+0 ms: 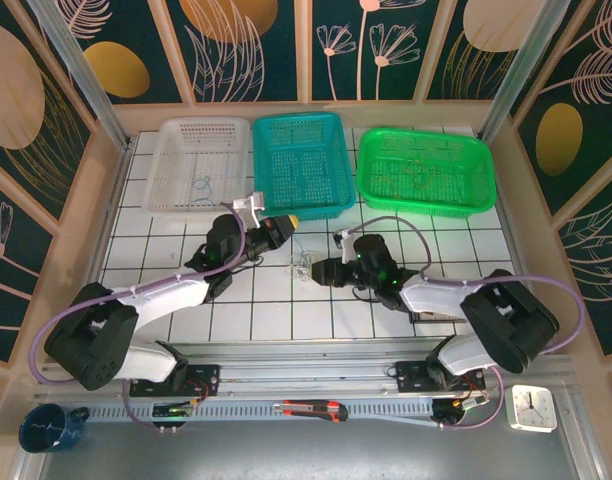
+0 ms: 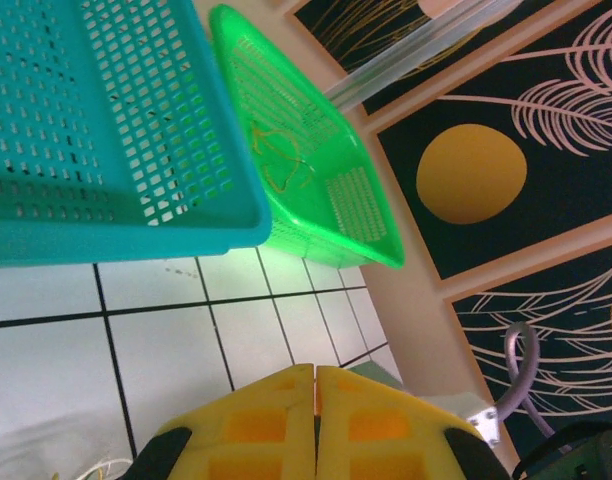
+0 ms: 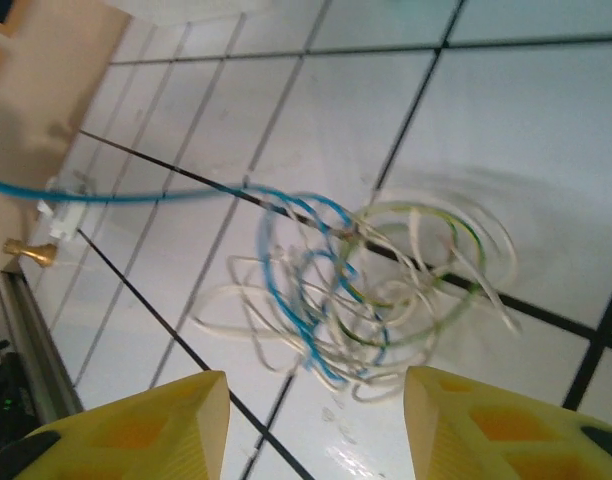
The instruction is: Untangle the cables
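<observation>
Cable tangle (image 3: 366,290) lies on tiled table (image 1: 146,240), just on arms' side of teal basket (image 1: 301,165). L gripper (image 2: 316,420) by basket's near rim, jaws closed, holding blue cable. R gripper (image 3: 316,420) beside tangle, jaws apart, gripping nothing.

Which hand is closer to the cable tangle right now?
Right. The right hand is open, with the cable tangle lying just ahead of it. The left hand is shut and farther off, on the tangle's far side toward the teal basket.
</observation>
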Robot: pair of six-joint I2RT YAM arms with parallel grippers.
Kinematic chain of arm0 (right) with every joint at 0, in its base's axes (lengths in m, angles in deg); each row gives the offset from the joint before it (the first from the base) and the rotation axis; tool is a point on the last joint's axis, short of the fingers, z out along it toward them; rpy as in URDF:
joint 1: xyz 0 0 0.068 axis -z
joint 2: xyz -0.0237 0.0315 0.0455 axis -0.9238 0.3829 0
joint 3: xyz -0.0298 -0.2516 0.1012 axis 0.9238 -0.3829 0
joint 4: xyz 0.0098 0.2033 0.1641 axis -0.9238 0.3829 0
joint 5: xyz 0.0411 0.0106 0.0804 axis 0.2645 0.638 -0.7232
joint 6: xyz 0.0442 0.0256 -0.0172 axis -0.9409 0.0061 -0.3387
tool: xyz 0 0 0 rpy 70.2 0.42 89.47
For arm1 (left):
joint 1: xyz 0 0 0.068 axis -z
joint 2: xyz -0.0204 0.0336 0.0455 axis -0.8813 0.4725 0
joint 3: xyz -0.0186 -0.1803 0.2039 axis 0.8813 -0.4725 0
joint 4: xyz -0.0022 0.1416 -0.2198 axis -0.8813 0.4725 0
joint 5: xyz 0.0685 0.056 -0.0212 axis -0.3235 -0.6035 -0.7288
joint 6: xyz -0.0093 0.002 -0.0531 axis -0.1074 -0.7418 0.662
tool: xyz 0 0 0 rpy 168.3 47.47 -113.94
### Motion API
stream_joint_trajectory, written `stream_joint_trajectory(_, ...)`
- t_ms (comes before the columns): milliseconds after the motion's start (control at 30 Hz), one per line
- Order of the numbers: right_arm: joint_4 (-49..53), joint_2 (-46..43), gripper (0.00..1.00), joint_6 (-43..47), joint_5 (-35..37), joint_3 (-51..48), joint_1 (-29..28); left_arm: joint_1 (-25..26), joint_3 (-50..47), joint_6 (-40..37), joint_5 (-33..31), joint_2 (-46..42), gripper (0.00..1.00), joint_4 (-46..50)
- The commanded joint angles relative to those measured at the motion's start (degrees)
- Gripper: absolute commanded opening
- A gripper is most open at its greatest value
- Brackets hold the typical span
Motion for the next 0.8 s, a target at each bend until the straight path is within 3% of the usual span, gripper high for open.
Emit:
stream_joint_trajectory(0,3.9,-3.8,0.53,4.2,0.2,4.4,0.3,0.2,1.9,-1.5,2.0,-1.7,0.00,1.7)
stream_joint_trajectory(233,5.2,-2.5,0.56,9.4,-0.1,11.2,0.3,0.2,3.0,-1.4,3.0,-2.4,0.00,3.1)
stream_joint_trajectory(567,3.4,3.3,0.55,9.7,-2.0,16.7,-0.6,0.3,5.2,-1.4,4.2,-2.5,0.00,4.5)
stream_joint_trajectory(667,3.2,4.3,0.45,9.7,-1.6,17.4,-0.6,0.3,5.5,-1.1,4.6,-2.5,0.00,4.4)
stream_joint_trajectory(767,3.5,5.0,0.14,9.9,-1.3,18.4,-0.3,0.3,5.6,-0.9,5.1,-2.6,0.00,3.9)
